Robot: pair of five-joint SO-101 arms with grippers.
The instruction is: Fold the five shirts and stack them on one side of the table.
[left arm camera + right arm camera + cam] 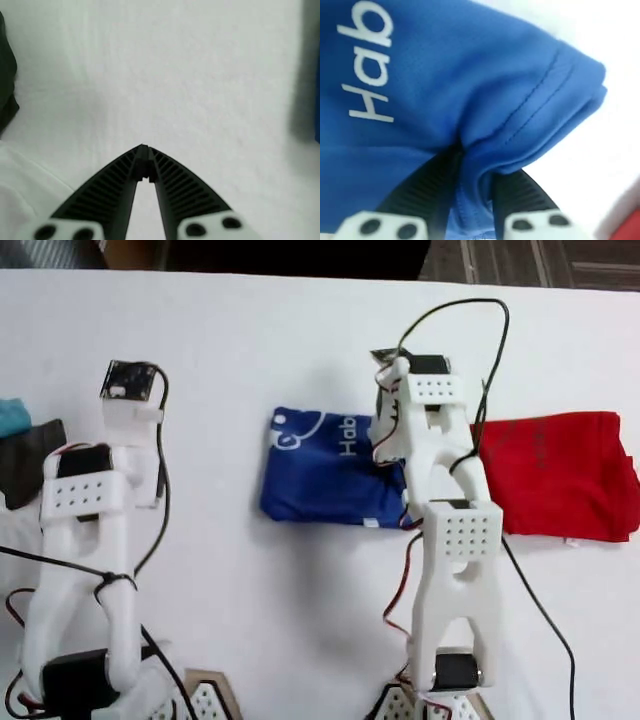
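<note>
We see the left gripper (144,151) shut with nothing in it, tips meeting, above bare tabletop (230,350) near the left edge. The left arm (85,530) stands along that edge.

The right gripper (470,167) is clamped on the blue shirt (320,470). A fold of fabric by a stitched hem is pinched between its fingers (520,192). The grip sits at the shirt's right end, under the right arm (450,500).

The blue shirt lies mid-tabletop as a rough rectangle with its white print facing up. In the right wrist view its cloth (445,75) bunches up over the jaws.

The red shirt (560,475) lies flat at the right edge of the tabletop, just past the right arm. The arm covers the gap, so we cannot tell whether red and blue touch.

At the left edge there is a dark shirt (25,460), with a teal one (12,415) just beyond it toward the far edge. Both are cut off by the view, well apart from the blue shirt. The left wrist view catches the dark shirt (5,90) at one side and a strip of blue (317,100) at the other.
</note>
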